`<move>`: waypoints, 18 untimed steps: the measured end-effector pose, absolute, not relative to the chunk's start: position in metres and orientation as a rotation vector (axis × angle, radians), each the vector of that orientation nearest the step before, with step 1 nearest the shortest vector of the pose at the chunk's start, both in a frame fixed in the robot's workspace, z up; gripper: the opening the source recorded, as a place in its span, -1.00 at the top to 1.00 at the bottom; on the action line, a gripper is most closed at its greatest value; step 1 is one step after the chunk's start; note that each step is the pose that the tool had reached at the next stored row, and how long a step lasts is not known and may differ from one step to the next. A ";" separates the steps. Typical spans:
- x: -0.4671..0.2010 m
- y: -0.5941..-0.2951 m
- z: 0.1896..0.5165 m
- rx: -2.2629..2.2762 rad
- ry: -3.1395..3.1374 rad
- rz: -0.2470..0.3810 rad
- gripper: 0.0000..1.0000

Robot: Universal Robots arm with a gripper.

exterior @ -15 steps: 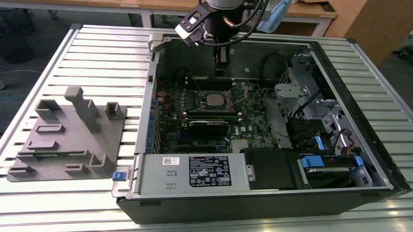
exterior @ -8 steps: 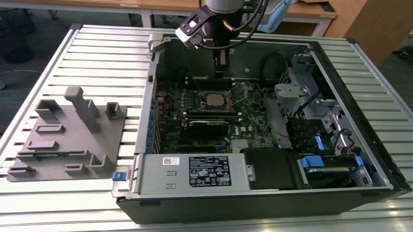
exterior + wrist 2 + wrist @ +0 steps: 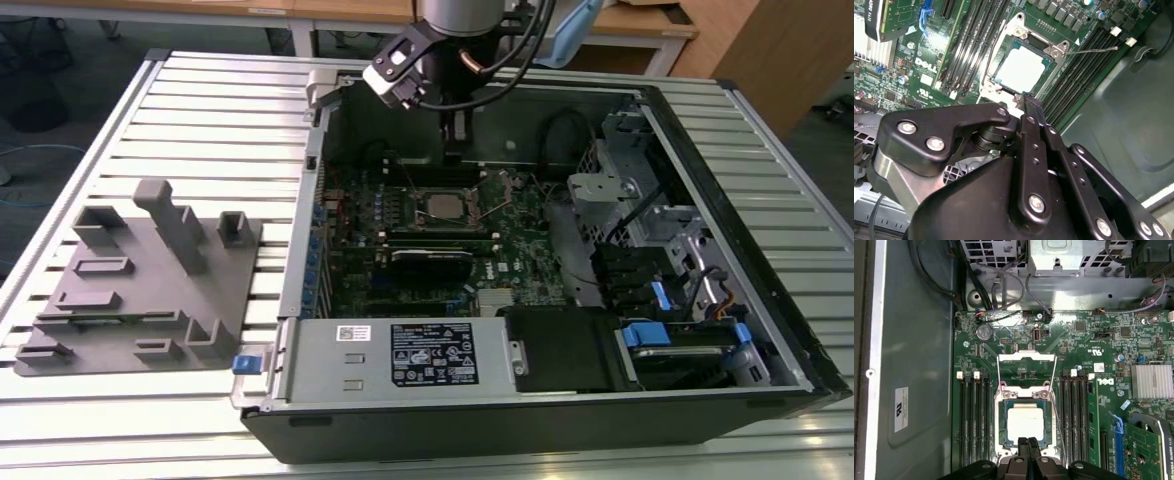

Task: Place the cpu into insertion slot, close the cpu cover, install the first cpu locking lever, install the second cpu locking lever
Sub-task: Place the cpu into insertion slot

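The cpu (image 3: 1025, 423) lies flat in the insertion slot (image 3: 1000, 412), its silver top showing in both wrist views (image 3: 1023, 68). In the exterior view it sits mid-board (image 3: 439, 205). The cpu cover (image 3: 1026, 359) stands swung open off the drive-bay side of the socket, with green board visible through its cut-out. A thin wire locking lever (image 3: 1094, 49) sticks out loose beside the socket. My gripper (image 3: 1027, 442) hovers near the socket, fingers shut together with nothing between them. Its tip (image 3: 1030, 100) points at the chip, and it hangs above the board (image 3: 457, 150).
Black memory slots (image 3: 974, 420) flank the socket on both sides. A graphics card (image 3: 430, 262) and a labelled power supply (image 3: 400, 355) lie nearer the case front. Drive bays with blue tabs (image 3: 654, 330) fill the exterior view's right. A grey fixture block (image 3: 134, 280) stands outside the case.
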State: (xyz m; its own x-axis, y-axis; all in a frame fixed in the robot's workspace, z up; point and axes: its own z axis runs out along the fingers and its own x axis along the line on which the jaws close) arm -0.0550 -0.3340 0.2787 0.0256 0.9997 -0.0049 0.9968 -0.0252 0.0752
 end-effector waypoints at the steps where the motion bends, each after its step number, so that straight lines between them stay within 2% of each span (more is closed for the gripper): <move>1: -0.055 -0.334 0.278 2.208 2.152 0.075 0.80; 18: -0.055 -0.334 0.261 2.208 2.152 0.076 0.80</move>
